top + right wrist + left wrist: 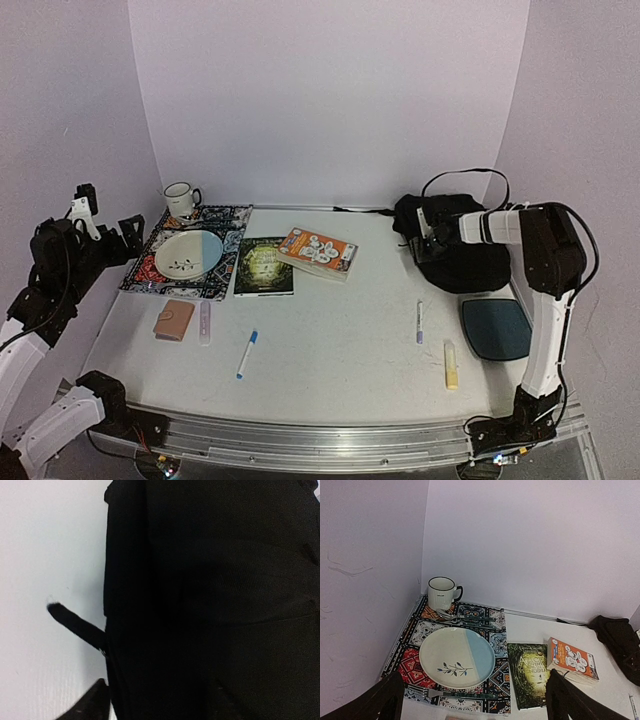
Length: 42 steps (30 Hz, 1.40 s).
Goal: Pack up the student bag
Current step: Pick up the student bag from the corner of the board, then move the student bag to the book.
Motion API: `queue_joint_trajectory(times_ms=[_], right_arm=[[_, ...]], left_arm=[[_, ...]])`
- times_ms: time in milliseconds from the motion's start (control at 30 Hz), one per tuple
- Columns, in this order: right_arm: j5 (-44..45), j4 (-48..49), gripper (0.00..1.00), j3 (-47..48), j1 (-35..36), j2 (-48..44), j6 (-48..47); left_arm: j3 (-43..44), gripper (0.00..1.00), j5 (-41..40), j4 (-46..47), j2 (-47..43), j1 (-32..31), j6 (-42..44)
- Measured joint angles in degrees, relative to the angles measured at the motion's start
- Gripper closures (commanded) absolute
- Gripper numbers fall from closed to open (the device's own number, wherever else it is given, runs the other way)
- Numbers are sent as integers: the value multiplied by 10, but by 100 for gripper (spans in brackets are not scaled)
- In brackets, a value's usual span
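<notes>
- From above: the large soft black fabric backpack (470, 262) lies slumped at the far right of the white table (330, 340). The right gripper (428, 235) is at its left edge, and I can't tell its grip.
- Left wrist: the left gripper (475, 675) is spread wide and holds nothing.
- Right wrist: dark weave fills the frame — one strap tab (75, 622) pokes left.

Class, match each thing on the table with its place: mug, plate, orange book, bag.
Things:
1 mug
2 plate
3 orange book
4 bag

Places:
A middle of the placemat
B far right of the table
C just right of the green book
D far-left corner

Pairs: 1-D, 2-A, 3-C, 4-B
</notes>
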Motion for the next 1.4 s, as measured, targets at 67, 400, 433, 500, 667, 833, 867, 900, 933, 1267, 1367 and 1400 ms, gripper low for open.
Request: queue_joint_trajectory(times_ms=[67, 400, 433, 500, 667, 833, 867, 900, 933, 1267, 1367, 1400], right_arm=[[-4, -4, 82, 20, 0, 7, -3], [-7, -52, 100, 66, 4, -5, -57], [-8, -60, 100, 71, 5, -12, -63], [-11, -76, 100, 84, 9, -30, -73], [-15, -98, 100, 126, 33, -67, -88], [-15, -112, 100, 178, 83, -76, -94], [-15, -115, 100, 187, 93, -76, -95], [-15, -118, 100, 194, 102, -76, -97], [-15, -124, 100, 201, 111, -76, -97], [20, -151, 100, 258, 195, -76, -61], [50, -158, 100, 258, 230, -76, -18], [60, -163, 100, 258, 244, -76, -3]], left_arm=[[0, 0, 0, 0, 2, 0, 1], [0, 1, 11, 1, -4, 0, 9], [0, 1, 12, 1, -4, 0, 9], [0, 1, 14, 1, -1, 0, 9], [0, 1, 16, 1, 2, 0, 9], [0, 0, 16, 5, 1, 0, 9], [0, 1, 16, 5, 0, 0, 9], [0, 1, 16, 5, -1, 0, 9], [0, 1, 16, 5, -2, 0, 9], [0, 1, 44, 5, 12, 0, -6], [11, 1, 72, 1, 46, 0, -18], [17, 1, 83, -1, 58, 0, -21]])
